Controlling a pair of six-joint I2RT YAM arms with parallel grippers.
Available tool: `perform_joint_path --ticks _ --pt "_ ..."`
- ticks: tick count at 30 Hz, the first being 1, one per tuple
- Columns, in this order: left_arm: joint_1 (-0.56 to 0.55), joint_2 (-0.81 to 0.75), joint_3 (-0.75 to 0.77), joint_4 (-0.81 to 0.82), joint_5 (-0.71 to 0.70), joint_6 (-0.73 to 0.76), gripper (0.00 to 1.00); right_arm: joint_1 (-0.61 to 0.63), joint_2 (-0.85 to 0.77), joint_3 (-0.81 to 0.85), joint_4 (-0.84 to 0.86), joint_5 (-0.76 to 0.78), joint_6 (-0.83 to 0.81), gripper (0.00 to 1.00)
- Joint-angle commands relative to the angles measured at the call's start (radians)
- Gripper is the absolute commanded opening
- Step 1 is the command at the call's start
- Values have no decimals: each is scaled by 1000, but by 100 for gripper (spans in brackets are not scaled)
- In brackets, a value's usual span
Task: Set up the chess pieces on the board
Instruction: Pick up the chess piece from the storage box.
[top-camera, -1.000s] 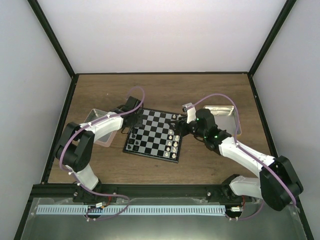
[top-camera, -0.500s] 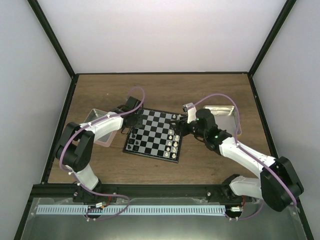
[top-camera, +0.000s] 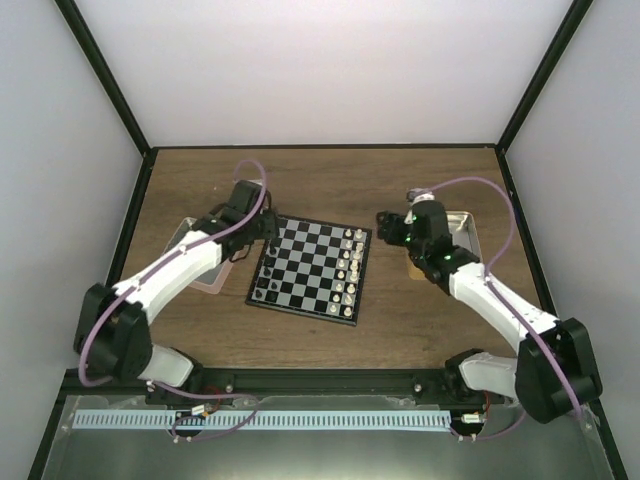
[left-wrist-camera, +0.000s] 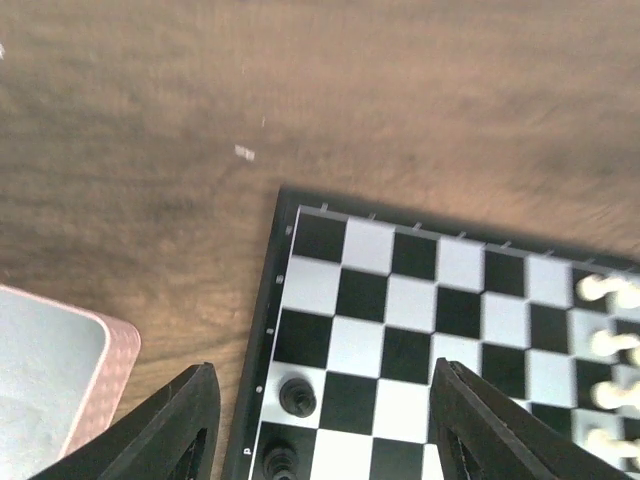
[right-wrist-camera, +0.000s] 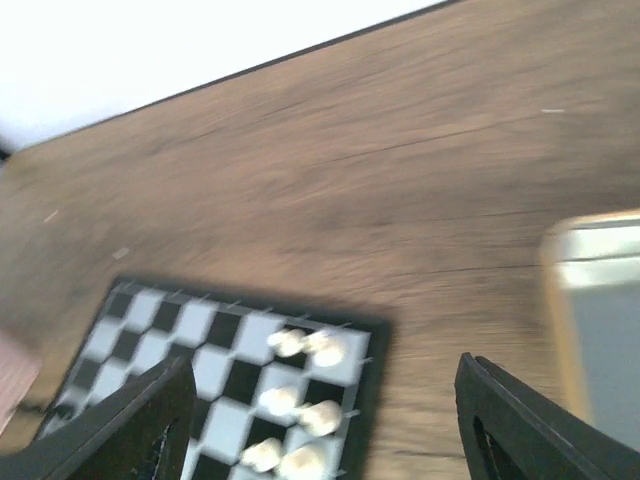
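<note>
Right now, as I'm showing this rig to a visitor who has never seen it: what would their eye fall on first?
The checkered board in the middle of the wooden table, white chessmen lined along its right side and only a few black chess pieces at its left edge. Next, the left gripper and right gripper flanking its far corners, jaws open and empty.

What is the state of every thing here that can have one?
small black-and-pale checked chessboard, lying flat, partly set.
tiny black plastic chessmen, a few standing along the board's left edge.
tiny white chessmen, in two columns along its right edge.
left gripper, open, empty.
right gripper, open, empty.
pink-rimmed clear box, contents unclear.
tan tray, partly covered, contents unclear.
</note>
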Motion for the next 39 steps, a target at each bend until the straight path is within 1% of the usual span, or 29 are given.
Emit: perform_joint_path --ticks 1,5,10,12,15,18,22,26,31,39 --pt "4 -142 -3 47 -30 6 61 -161 39 53 -132 57 129 72" --pt "4 -244 -40 118 3 43 65 -294 122 86 -224 13 141 69" --pt "4 -288 -43 154 25 74 66 -356 219 136 -317 66 112 67" --pt "5 -285 -44 157 38 83 66 -364 268 162 -352 101 107 66" --pt "6 -283 -41 147 33 97 66 -367 344 208 -404 154 99 62" --pt "10 -293 -45 139 15 102 65 -367 387 243 -434 171 79 56" --pt "14 -311 -64 148 9 102 65 -367 423 262 -466 169 52 55" --pt "18 -315 -67 153 16 105 62 -367 441 249 -465 150 41 47" --pt "24 -315 -68 151 16 103 61 -367 470 241 -459 143 38 43" --pt "28 -314 -71 151 14 103 61 -367 501 232 -410 99 53 27"
